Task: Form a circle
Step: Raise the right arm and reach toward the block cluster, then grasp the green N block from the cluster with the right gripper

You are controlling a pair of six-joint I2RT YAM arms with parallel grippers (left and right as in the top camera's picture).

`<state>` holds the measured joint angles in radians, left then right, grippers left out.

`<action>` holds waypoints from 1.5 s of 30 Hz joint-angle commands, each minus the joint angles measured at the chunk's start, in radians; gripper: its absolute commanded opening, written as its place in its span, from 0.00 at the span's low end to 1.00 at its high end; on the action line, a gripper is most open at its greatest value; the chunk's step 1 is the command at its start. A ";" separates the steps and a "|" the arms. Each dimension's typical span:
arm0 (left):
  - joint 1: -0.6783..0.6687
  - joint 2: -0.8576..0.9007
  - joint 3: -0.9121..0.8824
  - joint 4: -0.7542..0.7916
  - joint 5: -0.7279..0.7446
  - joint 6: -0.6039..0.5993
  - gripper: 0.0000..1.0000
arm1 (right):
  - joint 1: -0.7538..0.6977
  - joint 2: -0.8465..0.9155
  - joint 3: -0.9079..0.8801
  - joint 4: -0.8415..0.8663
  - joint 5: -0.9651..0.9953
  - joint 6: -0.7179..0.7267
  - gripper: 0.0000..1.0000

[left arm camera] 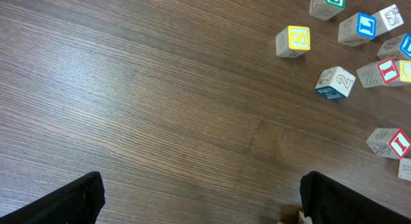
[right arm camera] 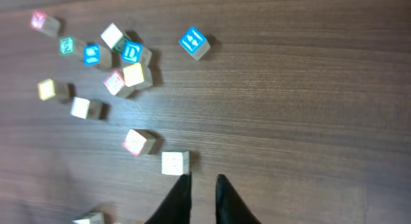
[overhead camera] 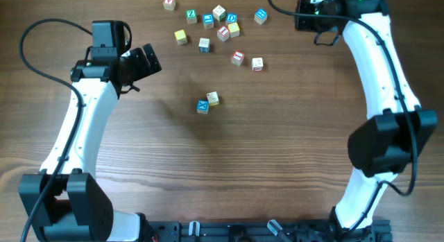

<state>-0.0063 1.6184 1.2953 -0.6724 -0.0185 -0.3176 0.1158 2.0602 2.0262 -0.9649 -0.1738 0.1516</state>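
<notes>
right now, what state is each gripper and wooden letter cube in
left gripper: open, empty
right gripper: shut, empty
blue-faced wooden letter cube: resting flat, touching cream wooden cube
far scatter of wooden letter cubes: loose, no ring formed

Letter cubes (left arm camera: 293,42) lie scattered beyond the spread pincer (left arm camera: 202,189).

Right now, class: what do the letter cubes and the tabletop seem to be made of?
Letter cubes: likely wood, pale matte sides, painted coloured faces. Tabletop: wood or wood-look laminate; dark, fine straight grain, faint sheen.
</notes>
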 commanded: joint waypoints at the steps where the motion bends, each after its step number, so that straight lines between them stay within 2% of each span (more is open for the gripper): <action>1: 0.005 0.003 0.000 0.003 -0.009 -0.009 1.00 | -0.001 0.060 -0.007 0.035 0.020 -0.021 0.06; 12: 0.005 0.003 0.000 0.003 -0.009 -0.009 1.00 | 0.006 0.183 -0.026 0.102 0.015 -0.021 0.12; 14: 0.005 0.003 0.000 0.003 -0.009 -0.009 1.00 | 0.023 0.216 -0.026 0.098 0.016 -0.021 0.19; 18: 0.005 0.003 0.000 0.003 -0.009 -0.009 1.00 | 0.085 0.290 -0.026 0.106 0.016 -0.021 0.41; 21: 0.005 0.003 0.000 0.003 -0.009 -0.008 1.00 | 0.123 0.318 -0.026 0.104 0.016 -0.022 0.48; 27: 0.005 0.003 0.000 0.003 -0.009 -0.009 1.00 | 0.179 0.340 -0.026 0.100 0.026 -0.021 0.49; 32: 0.005 0.003 0.000 0.003 -0.009 -0.009 1.00 | 0.196 0.342 -0.026 0.081 0.114 -0.020 0.48; 34: 0.005 0.003 0.000 0.003 -0.009 -0.009 1.00 | 0.196 0.342 -0.026 0.065 0.114 -0.019 0.48; 37: 0.005 0.003 0.000 0.003 -0.009 -0.009 1.00 | 0.197 0.343 -0.026 0.032 0.114 -0.018 0.40; 41: 0.005 0.003 0.000 0.003 -0.009 -0.009 1.00 | 0.198 0.343 -0.026 0.018 0.111 -0.017 0.38; 45: 0.005 0.003 0.000 0.003 -0.009 -0.009 1.00 | 0.198 0.343 -0.026 0.010 0.052 -0.007 0.41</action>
<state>-0.0063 1.6184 1.2953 -0.6727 -0.0185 -0.3176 0.3088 2.3726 2.0048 -0.9493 -0.0860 0.1333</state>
